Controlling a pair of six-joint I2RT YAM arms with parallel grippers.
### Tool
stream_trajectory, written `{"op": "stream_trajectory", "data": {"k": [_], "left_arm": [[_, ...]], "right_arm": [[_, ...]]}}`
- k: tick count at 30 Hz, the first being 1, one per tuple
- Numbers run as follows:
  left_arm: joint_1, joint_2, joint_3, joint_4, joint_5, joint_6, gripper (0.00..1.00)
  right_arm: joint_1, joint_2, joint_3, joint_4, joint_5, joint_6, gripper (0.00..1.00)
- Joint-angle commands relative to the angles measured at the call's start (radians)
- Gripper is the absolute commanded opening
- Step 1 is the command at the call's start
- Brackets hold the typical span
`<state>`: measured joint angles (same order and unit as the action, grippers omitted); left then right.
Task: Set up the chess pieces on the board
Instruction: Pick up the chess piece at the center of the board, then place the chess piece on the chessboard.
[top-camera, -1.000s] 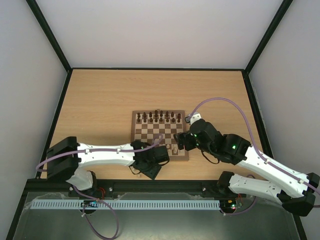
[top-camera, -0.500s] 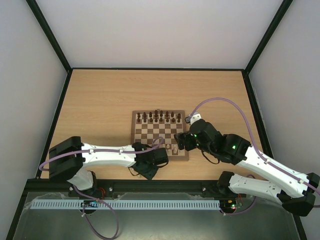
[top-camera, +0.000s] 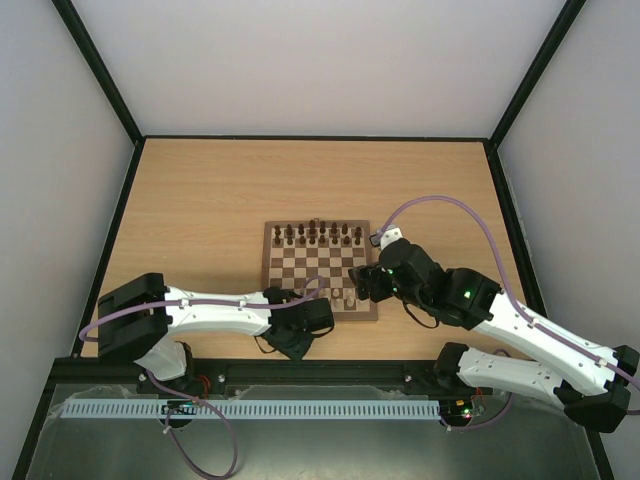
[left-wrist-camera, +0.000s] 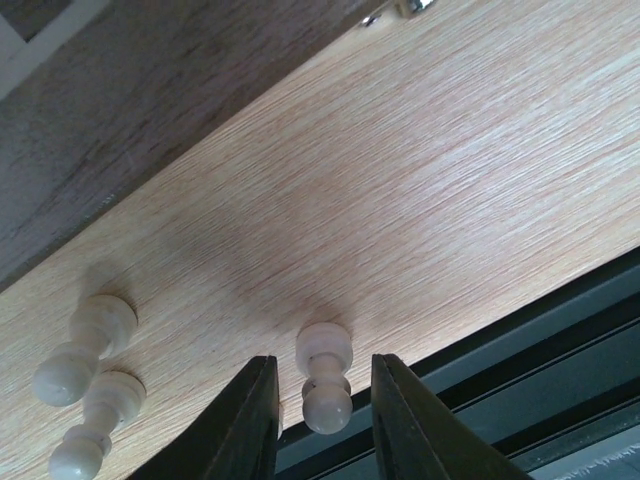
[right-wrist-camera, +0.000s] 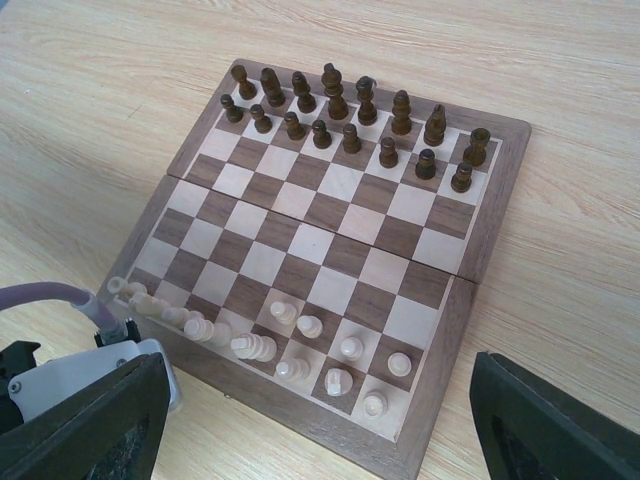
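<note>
Left hand (left-wrist-camera: 322, 362) narrowly spread; pale pawn (left-wrist-camera: 325, 398) between fingers (left-wrist-camera: 250, 425), gap each side, on table (left-wrist-camera: 450, 180) near board (left-wrist-camera: 100, 150).

Setting: robotics lab test cell. Evidence: plain white enclosure walls (top-camera: 320, 60) on black frame struts (top-camera: 100, 72); wood-grain laminate table (top-camera: 200, 200); left arm (top-camera: 215, 312) and right arm (top-camera: 530, 335), white, bolted at its near edge; slotted cable duct (top-camera: 250, 409); loose purple cabling (top-camera: 440, 199).

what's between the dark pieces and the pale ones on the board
Nothing: the right wrist view shows only bare board squares between dark pieces and pale pieces.
</note>
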<state>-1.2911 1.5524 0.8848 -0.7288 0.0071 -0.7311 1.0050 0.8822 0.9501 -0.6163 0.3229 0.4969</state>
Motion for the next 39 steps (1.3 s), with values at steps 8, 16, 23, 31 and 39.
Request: {"op": "stream_trajectory", "data": {"k": [8, 16, 23, 31, 39], "left_arm": [[-0.005, -0.009, -0.024, -0.015, 0.012, -0.013, 0.12], [0.003, -0.041, 0.076, -0.141, -0.060, -0.005, 0.08], [0.110, -0.071, 0.279, -0.371, -0.165, 0.081, 0.10], [0.302, -0.071, 0.366, -0.413, -0.216, 0.204, 0.11], [0.382, -0.046, 0.309, -0.314, -0.204, 0.218, 0.13]], "right_arm": [[-0.004, -0.016, -0.018, -0.012, 0.010, -0.012, 0.80], [-0.005, -0.031, -0.016, -0.014, 0.015, -0.011, 0.79], [-0.004, -0.055, -0.018, -0.010, 0.025, -0.006, 0.79], [-0.005, -0.078, -0.020, -0.008, 0.029, -0.003, 0.79], [-0.005, -0.083, -0.028, -0.001, 0.019, -0.005, 0.79]]}}
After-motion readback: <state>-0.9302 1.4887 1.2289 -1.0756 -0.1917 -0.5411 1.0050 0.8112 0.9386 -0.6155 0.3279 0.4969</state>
